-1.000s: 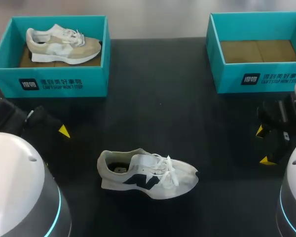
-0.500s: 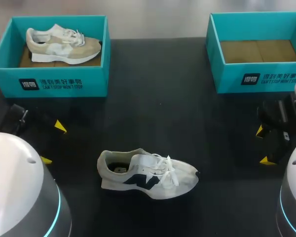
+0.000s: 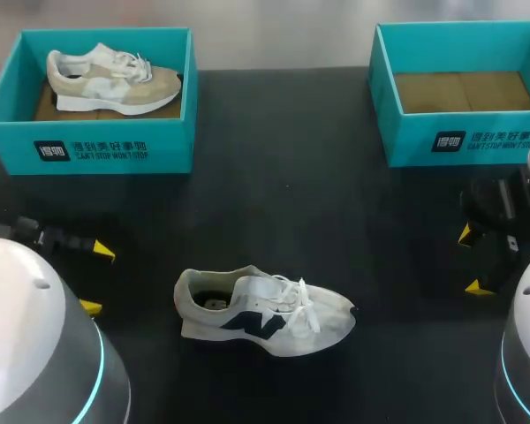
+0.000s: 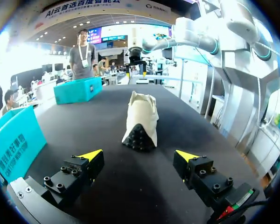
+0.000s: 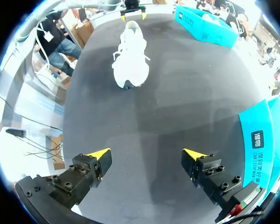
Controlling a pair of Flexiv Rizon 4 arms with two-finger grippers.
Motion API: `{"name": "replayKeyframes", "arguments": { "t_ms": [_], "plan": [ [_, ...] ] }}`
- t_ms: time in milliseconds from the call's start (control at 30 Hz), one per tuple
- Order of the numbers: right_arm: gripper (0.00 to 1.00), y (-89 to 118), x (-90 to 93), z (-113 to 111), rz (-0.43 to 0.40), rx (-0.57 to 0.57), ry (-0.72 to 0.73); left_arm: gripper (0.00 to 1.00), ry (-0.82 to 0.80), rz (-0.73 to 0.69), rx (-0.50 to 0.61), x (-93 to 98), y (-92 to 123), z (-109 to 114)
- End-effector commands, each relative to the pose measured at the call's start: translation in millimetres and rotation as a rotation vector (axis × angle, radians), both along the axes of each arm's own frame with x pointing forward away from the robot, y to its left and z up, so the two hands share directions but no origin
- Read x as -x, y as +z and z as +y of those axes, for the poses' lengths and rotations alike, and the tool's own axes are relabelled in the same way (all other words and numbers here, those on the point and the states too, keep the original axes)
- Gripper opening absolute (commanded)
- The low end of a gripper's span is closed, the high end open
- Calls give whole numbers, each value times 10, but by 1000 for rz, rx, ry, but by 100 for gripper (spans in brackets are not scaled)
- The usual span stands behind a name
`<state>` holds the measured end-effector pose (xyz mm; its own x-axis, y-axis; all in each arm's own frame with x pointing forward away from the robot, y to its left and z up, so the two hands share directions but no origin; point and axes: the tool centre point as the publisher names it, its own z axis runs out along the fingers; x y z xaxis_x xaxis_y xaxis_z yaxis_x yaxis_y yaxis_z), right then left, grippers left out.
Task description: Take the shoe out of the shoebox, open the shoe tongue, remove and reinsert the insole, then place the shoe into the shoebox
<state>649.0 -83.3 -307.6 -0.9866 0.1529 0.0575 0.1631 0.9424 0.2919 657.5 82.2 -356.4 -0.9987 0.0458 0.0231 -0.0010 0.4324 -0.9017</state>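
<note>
Head view
- Table [image 3: 274,194]: black top.
- White shoe [image 3: 265,311]: with a dark side mark, lying on the table near the front middle, out of both boxes, heel toward the left arm, toe toward the right arm, laces tied loosely over the tongue.
- Left shoebox [image 3: 115,150]: teal, at the far left; a beige shoe [image 3: 110,79] lies inside.
- Right shoebox [image 3: 468,141]: teal, at the far right, its brown floor bare.
- Left gripper [image 3: 97,279]: near the shoe's heel but apart from it, fingers spread, holding nothing.
- Right gripper [image 3: 471,261]: well apart from the toe, fingers spread, holding nothing.

Left wrist view
- Left gripper [image 4: 138,156]: both yellow tips wide apart, with bare table between them.
- White shoe [image 4: 141,119]: ahead of the fingers, heel end and dark sole nearest, not touched.
- Left shoebox [image 4: 14,140]: close beside the gripper.
- Right shoebox [image 4: 79,89]: far across the table.

Right wrist view
- Right gripper [image 5: 147,154]: fingers wide apart, gripping nothing.
- White shoe [image 5: 129,60]: well ahead, toe nearest.
- Left gripper [image 5: 133,14]: just beyond the heel.
- Right shoebox [image 5: 266,140]: beside the gripper.
- Left shoebox [image 5: 205,28]: far off.
</note>
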Motion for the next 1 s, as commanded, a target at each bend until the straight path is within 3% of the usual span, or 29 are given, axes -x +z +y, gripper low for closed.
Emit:
{"name": "replayKeyframes", "arguments": {
  "t_ms": [33, 233, 300, 700, 833, 1000],
  "plan": [
    [100, -7, 11, 1, -2, 2, -1, 100, -37, 29, 55, -124, -203, 11],
    [100, -7, 11, 1, -2, 2, -1, 100, -32, 37, 111, -132, -297, 13],
    [100, -7, 11, 1, -2, 2, -1, 100, -21, 16, 45, -121, -290, 14],
    [100, -7, 11, 1, -2, 2, -1, 100, -21, 16, 45, -121, -290, 14],
    [100, -7, 11, 1, -2, 2, -1, 100, -6, 54, 144, -116, -407, -53],
    [100, -7, 11, 1, -2, 2, -1, 100, -16, 55, 179, -100, -425, -162]
  ]
}}
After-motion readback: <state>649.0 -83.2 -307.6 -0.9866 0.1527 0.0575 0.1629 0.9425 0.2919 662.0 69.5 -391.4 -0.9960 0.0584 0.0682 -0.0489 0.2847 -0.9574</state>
